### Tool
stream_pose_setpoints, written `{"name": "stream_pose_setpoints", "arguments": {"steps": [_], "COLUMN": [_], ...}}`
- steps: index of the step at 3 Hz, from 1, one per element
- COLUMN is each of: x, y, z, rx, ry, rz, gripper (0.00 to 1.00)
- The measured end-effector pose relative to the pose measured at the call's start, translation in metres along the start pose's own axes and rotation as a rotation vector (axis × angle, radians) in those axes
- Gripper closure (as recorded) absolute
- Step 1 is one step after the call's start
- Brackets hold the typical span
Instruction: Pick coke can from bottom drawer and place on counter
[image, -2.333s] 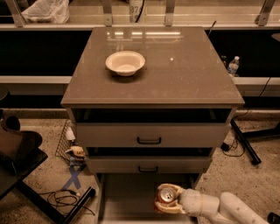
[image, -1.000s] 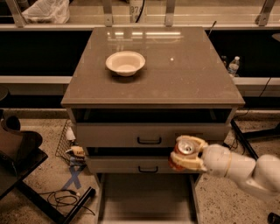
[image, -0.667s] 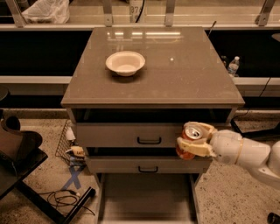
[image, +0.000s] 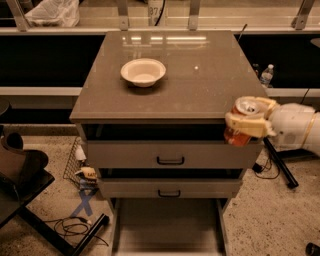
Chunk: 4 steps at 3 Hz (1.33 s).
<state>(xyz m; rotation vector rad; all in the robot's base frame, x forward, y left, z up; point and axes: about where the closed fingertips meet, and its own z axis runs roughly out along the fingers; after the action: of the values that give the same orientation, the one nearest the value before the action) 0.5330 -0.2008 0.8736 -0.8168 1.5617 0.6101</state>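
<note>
Coke can held up at the counter's front right corner

The gripper (image: 248, 119) reaches in from the right on its white arm (image: 295, 125), its cream fingers (image: 244, 124) closed snugly round the coke can (image: 239, 135). The can hangs in the air, slightly tilted, its silver top about level with the counter (image: 200, 85) and its red base lower, in front of the top drawer (image: 170, 154); it isn't resting on the slab. A white bowl (image: 143, 71) sits on the counter towards the back left, well apart from the can. Below the two handled drawers, the bottom drawer (image: 167, 225) is pulled out, showing a bare grey floor. A water bottle (image: 266, 75) stands behind the cabinet on the right.
</note>
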Motion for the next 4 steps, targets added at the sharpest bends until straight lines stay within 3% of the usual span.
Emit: {"name": "stream_pose_setpoints", "arguments": {"steps": [1,2,3,4], "x": [-0.051,-0.087,-0.100,-0.085], "y": [-0.032,-0.056,-0.085,-0.102], "z": [-0.002,0.009,0.048,0.080], "rx": [0.042,0.048,0.019,-0.008], "ry": [-0.012,-0.014,-0.013,-0.006], "rz": [-0.044,-0.094,-0.127,-0.111], "gripper": [1.00,1.00,1.00,1.00]}}
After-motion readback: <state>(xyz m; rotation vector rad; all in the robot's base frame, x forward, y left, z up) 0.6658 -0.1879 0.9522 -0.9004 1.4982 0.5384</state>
